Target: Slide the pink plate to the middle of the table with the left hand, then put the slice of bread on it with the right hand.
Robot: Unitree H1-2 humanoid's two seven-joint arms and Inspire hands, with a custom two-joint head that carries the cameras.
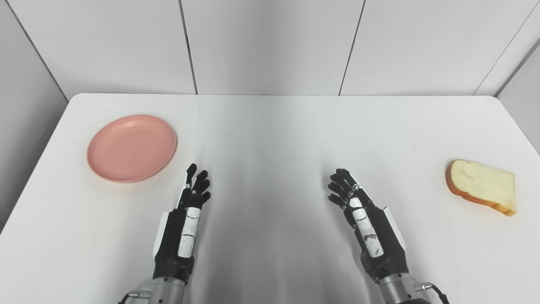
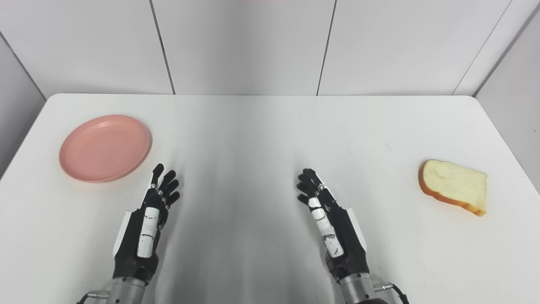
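Note:
A round pink plate (image 1: 132, 147) lies on the left part of the white table (image 1: 270, 126), with nothing on it. A slice of bread (image 1: 481, 185) with a brown crust lies flat near the table's right edge. My left hand (image 1: 187, 219) is low over the near table, right of and nearer than the plate, fingers stretched forward and apart, holding nothing. My right hand (image 1: 363, 219) is at the same depth, well to the left of the bread, also open with nothing in it. Neither hand touches plate or bread.
Pale panelled walls (image 1: 270, 42) stand behind the table's far edge and angle in at both sides. The table's left edge runs close past the plate, and its right edge close past the bread.

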